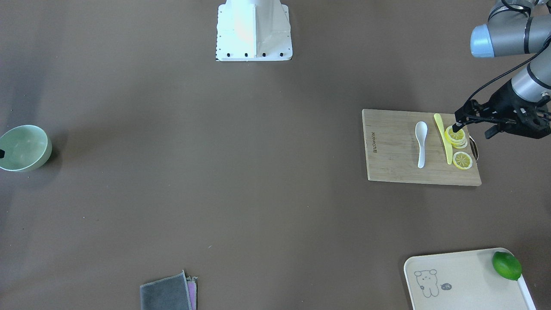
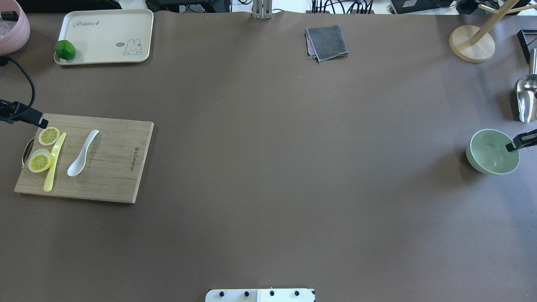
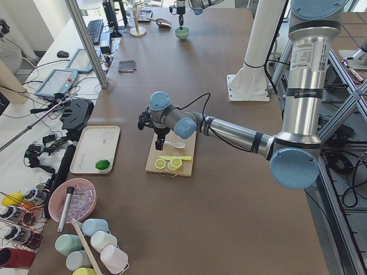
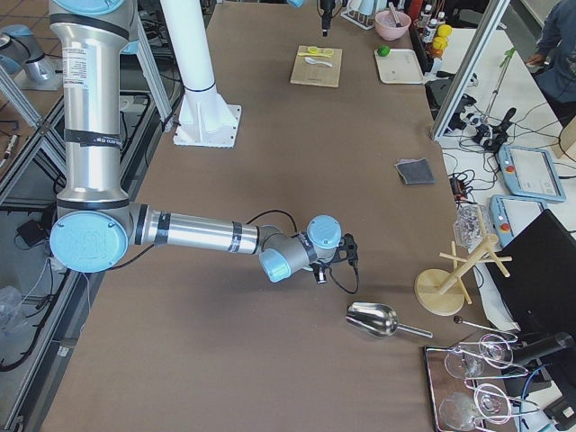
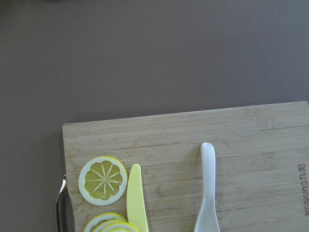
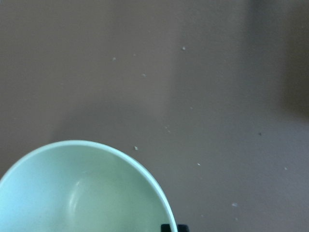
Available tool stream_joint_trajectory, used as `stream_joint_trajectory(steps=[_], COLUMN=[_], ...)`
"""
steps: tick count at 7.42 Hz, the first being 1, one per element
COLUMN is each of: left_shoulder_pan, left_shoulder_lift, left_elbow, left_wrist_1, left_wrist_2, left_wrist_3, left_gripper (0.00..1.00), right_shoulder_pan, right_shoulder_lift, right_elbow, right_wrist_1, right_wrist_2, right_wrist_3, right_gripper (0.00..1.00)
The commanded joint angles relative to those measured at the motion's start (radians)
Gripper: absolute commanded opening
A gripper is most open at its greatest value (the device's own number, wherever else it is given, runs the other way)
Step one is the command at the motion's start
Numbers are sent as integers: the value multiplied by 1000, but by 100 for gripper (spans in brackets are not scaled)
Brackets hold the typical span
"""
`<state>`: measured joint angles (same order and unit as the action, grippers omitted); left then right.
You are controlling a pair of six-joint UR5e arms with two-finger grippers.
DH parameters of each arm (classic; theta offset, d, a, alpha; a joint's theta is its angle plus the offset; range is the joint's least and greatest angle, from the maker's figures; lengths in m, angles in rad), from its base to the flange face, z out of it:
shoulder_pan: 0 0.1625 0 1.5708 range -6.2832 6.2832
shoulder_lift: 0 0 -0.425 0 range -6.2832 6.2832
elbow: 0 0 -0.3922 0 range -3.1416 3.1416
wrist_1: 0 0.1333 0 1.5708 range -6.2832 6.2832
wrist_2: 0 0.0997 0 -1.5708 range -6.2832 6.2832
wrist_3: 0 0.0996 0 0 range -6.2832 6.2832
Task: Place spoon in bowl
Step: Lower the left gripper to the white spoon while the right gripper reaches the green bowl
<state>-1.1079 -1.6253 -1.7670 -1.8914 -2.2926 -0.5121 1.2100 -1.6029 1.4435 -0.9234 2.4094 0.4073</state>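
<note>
The white spoon (image 1: 421,144) lies on a wooden cutting board (image 1: 396,165), scoop toward the robot; it also shows in the overhead view (image 2: 82,154) and the left wrist view (image 5: 207,193). The mint-green bowl (image 1: 23,148) stands empty at the table's other end (image 2: 491,157) and fills the lower left of the right wrist view (image 6: 82,193). My left gripper (image 1: 472,130) is open and empty above the board's handle end, one finger over the lemon slices. My right gripper is at the bowl's rim; the gripper is closed on the rim.
A yellow knife (image 1: 443,137) and lemon slices (image 1: 462,160) lie beside the spoon. A cream tray (image 1: 465,284) holds a lime (image 1: 506,265). A grey cloth (image 1: 168,295), a metal scoop (image 2: 526,98) and a wooden stand (image 2: 472,42) sit along the edges.
</note>
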Motion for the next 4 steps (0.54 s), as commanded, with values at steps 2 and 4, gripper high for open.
stream_joint_trajectory(steps=[2,4], left_shoulder_pan=[150,186], left_shoulder_lift=[-54,-93], left_elbow=[23,79], left_wrist_1=[-2,-3], left_wrist_2=[146,148], left_wrist_3=[-5,-3], left_gripper=[96,89], right_shoulder_pan=[-177,-360], right_shoulder_lift=[102,211], right_elbow=[138,201], right_wrist_1=[-3,-6], right_wrist_2=[-54,-183], right_wrist_3=[382,667], right_gripper=[0,0])
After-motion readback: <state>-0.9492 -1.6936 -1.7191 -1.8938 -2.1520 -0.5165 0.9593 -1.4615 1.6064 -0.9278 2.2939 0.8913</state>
